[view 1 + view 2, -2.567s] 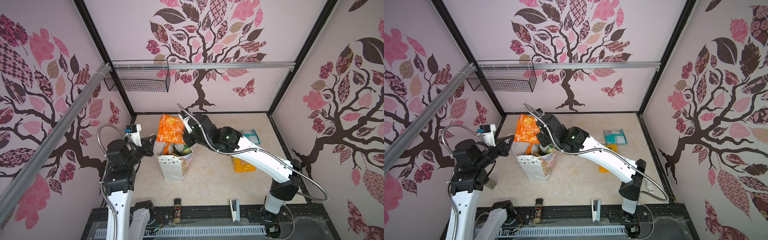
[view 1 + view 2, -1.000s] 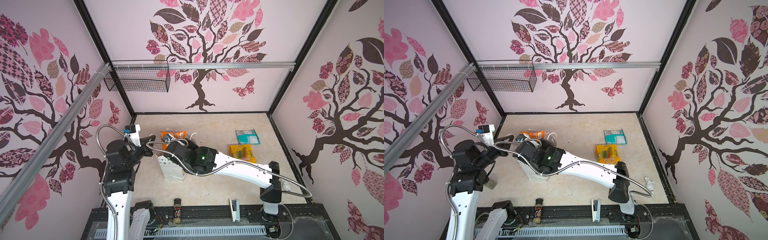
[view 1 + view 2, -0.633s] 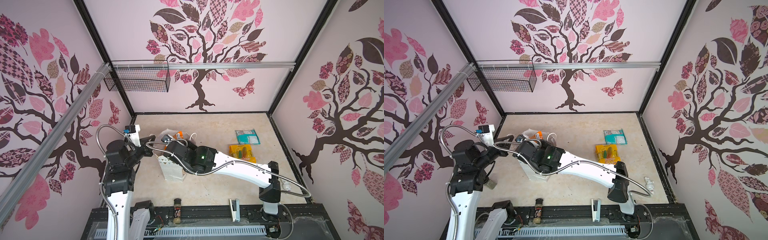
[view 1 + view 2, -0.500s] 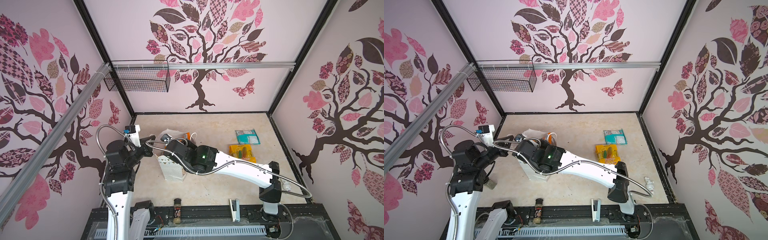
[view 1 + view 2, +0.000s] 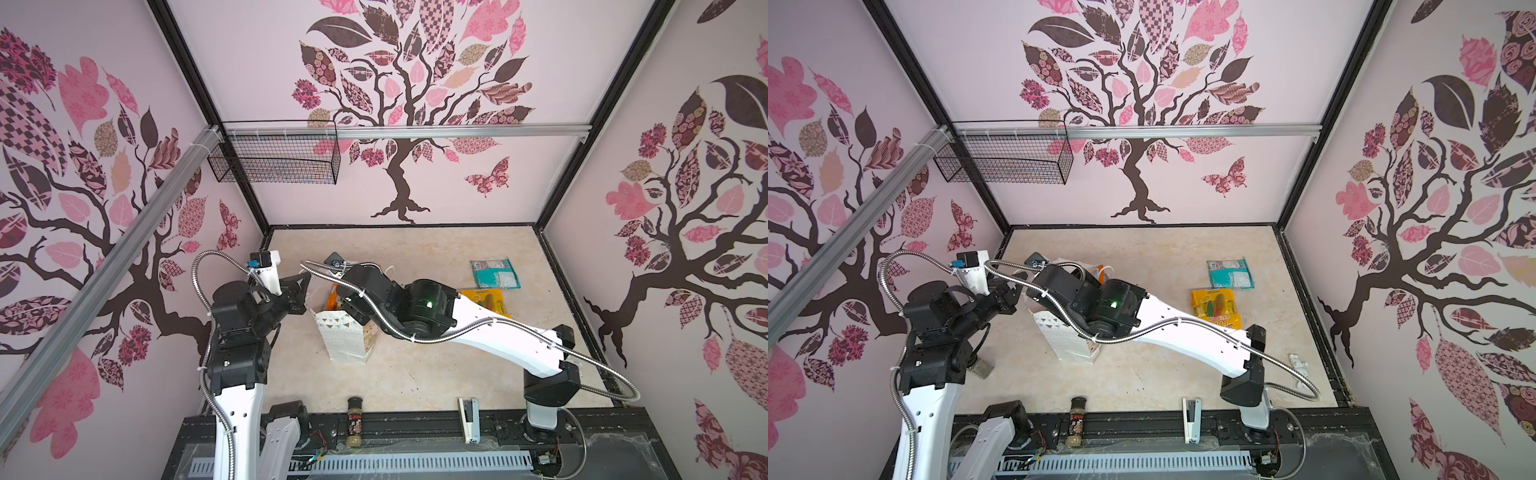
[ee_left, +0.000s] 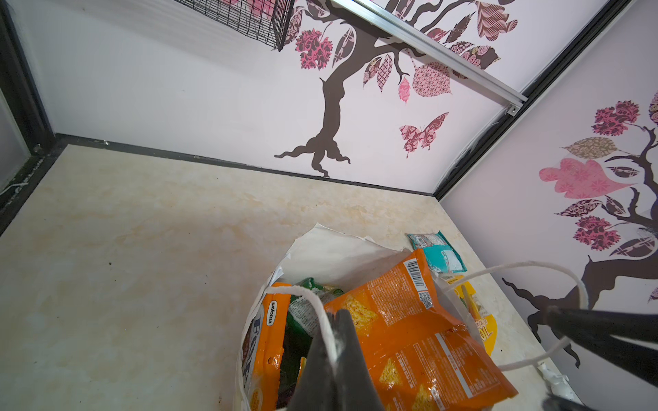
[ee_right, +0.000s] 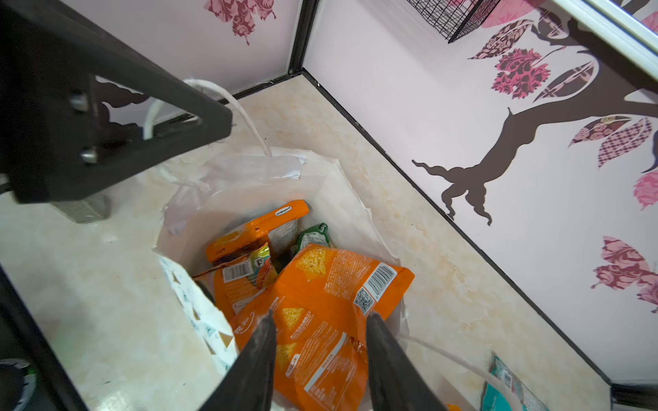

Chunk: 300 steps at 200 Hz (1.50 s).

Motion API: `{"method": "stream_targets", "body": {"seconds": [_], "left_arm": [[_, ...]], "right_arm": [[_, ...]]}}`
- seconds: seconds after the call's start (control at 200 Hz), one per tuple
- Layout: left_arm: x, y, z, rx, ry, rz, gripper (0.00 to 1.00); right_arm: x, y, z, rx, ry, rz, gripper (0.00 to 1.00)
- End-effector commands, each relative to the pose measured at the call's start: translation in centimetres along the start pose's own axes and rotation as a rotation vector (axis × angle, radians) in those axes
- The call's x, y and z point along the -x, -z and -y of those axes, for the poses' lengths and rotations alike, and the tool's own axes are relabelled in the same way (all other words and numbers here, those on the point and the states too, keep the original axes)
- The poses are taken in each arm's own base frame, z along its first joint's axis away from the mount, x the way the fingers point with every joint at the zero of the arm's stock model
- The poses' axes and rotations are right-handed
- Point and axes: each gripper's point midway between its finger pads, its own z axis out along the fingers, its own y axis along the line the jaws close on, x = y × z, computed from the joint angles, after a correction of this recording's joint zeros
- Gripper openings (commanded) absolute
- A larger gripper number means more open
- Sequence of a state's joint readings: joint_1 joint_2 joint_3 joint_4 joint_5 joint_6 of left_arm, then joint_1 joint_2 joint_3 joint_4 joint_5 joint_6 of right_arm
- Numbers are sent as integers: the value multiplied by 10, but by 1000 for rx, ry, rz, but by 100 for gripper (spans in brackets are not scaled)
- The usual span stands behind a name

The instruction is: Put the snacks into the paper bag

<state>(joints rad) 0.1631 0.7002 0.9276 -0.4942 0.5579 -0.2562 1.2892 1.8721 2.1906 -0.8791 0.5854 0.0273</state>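
Observation:
The white paper bag point(image 5: 345, 336) point(image 5: 1065, 336) stands at the left of the table with its mouth open. My left gripper point(image 6: 340, 315) is shut on the bag's white cord handle point(image 6: 313, 302) at the near rim. Inside the paper bag point(image 7: 249, 185) lie several snacks, orange and green, with a large orange packet point(image 7: 331, 281) point(image 6: 409, 320) on top, slanting across the mouth. My right gripper point(image 7: 320, 316) hangs over that packet, open, with its fingers apart on either side of it. A teal packet point(image 5: 494, 274) and a yellow packet point(image 5: 486, 301) lie flat at the right.
A dark-capped spice jar point(image 5: 354, 419) and a white stapler point(image 5: 468, 419) lie at the table's front edge. A black wire basket point(image 5: 274, 160) hangs on the back wall. A small metal block point(image 5: 982, 368) sits by the left arm's base.
The right gripper came down with the orange packet into the bag's mouth and its jaws spread apart; the packet now rests in the bag. The left gripper kept its hold on the handle.

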Motion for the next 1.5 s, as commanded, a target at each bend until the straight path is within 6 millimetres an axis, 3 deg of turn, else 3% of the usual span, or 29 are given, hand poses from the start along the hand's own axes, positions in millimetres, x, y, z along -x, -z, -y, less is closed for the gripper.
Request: {"method": "stream_targets", "body": {"seconds": [0.0,0.08,0.225,0.335,0.46,0.575,0.75,0.9,1.03,1.24,1.305,1.495], "left_arm": [[22,12,14,-21,-13,47,5],[33,20,26,-40,5,50,21],[57,39,36,8,12,53,35],[73,61,43,75,-20,44,44],[82,79,66,33,-63,13,47],[78,81,85,-64,-53,-53,45],[53,65,82,-100,-53,-175,43],[31,47,91,-143,-80,-260,43],[3,20,100,-129,-161,-369,43],[-47,-32,104,-79,-241,-578,45],[-49,-45,97,-39,-249,-586,48],[-60,-76,100,-49,-241,-654,50]], "right_arm": [[13,57,26,75,-144,66,50],[-2,64,36,108,-211,57,54],[-35,50,47,113,-298,34,58],[-42,34,44,140,-323,34,59],[-40,22,43,162,-335,57,61],[-39,11,39,173,-326,63,61],[-37,-7,45,158,-334,69,55],[-42,-18,60,118,-338,48,29],[-40,-10,63,129,-344,70,8],[-38,1,66,140,-348,97,2],[-41,2,67,142,-346,99,2],[-44,11,72,133,-337,117,0]]}}
